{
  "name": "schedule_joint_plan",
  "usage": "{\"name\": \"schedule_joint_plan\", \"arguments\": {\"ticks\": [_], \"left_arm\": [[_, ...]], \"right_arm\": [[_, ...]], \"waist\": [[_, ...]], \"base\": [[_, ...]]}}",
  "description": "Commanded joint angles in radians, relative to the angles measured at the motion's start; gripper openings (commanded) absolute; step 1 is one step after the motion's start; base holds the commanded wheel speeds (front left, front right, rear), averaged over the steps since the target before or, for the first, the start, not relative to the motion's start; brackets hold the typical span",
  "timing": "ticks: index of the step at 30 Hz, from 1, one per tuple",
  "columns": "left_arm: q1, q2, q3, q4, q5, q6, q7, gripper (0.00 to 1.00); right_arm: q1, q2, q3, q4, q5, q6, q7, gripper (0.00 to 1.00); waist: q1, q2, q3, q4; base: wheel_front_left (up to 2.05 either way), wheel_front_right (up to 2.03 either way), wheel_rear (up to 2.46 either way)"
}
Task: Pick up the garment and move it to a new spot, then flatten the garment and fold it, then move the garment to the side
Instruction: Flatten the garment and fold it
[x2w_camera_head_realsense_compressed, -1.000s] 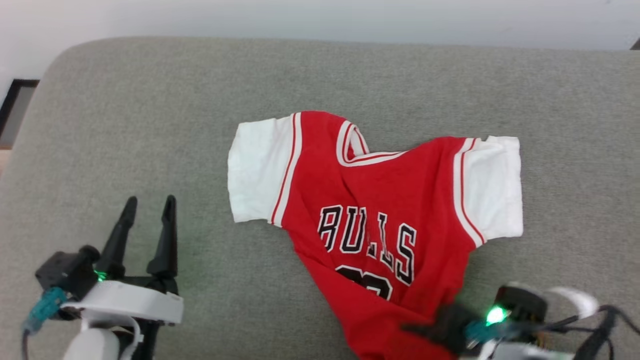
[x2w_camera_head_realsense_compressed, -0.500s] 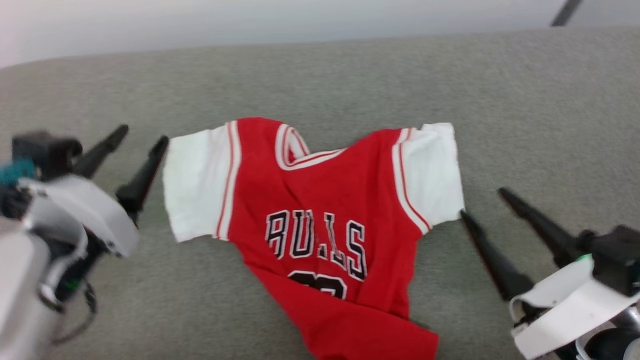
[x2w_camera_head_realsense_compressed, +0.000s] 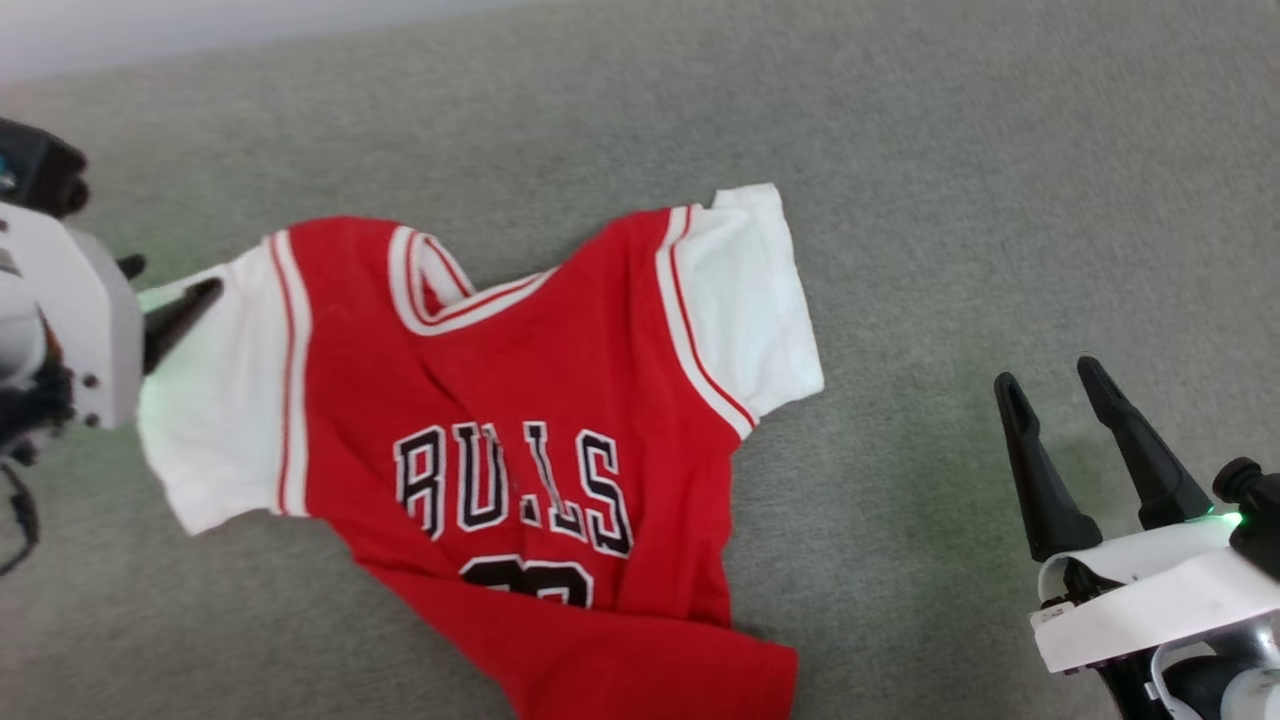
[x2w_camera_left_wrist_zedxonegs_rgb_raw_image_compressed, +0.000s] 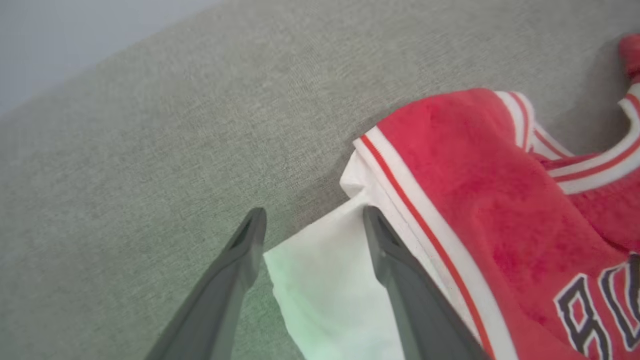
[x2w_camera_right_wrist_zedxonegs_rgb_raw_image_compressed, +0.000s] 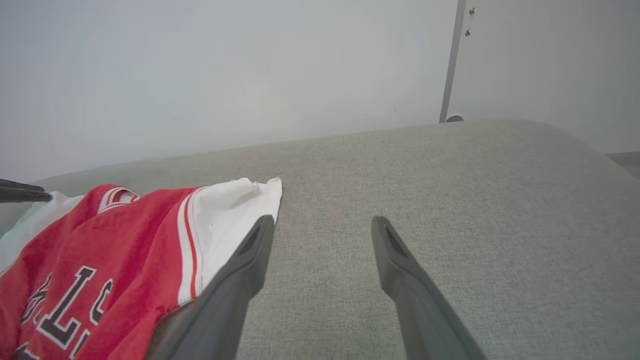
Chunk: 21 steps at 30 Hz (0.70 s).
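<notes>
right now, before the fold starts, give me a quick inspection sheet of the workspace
surface: grey fabric cushion, no stains seen
job's things: garment lies front up but rumpled, collar bunched, lower part twisted to one side
clutter: nothing seen
grippers: left gripper open, fingers either side of the white sleeve's corner, contact unclear; right gripper open over bare cushion, apart from the other sleeve
cables: dark cable loops below the left wrist, off the garment
surroundings: pale wall behind the cushion, a thin grey post against it
</notes>
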Motion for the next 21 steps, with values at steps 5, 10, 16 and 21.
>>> {"name": "schedule_joint_plan", "arguments": {"ticks": [5, 10, 16, 21], "left_arm": [[-0.083, 0.021, -0.087, 0.067, -0.117, -0.002, 0.134, 1.0], [-0.101, 0.016, -0.156, 0.077, -0.193, -0.002, 0.179, 0.89], [-0.11, 0.017, -0.224, 0.063, -0.276, -0.002, 0.215, 0.0], [-0.142, 0.016, -0.254, 0.047, -0.304, -0.002, 0.191, 0.0]], "right_arm": [[-0.02, 0.005, 0.009, 0.019, 0.001, 0.0, -0.023, 1.0], [-0.033, 0.002, 0.005, 0.027, -0.003, 0.0, -0.022, 1.0], [-0.1, -0.039, 0.049, 0.026, -0.021, 0.0, 0.012, 1.0], [-0.241, -0.121, 0.123, 0.063, -0.013, 0.0, 0.086, 1.0]], "waist": [[0.0, -0.0001, 0.074, -0.067], [0.0, -0.0001, 0.085, -0.06], [0.0, -0.0001, 0.101, -0.042], [0.0, -0.0001, 0.113, -0.021]], "base": [[0.0, 0.0, 0.0], [0.0, 0.0, 0.0], [0.0, 0.0, 0.0], [0.0, 0.0, 0.0]]}}
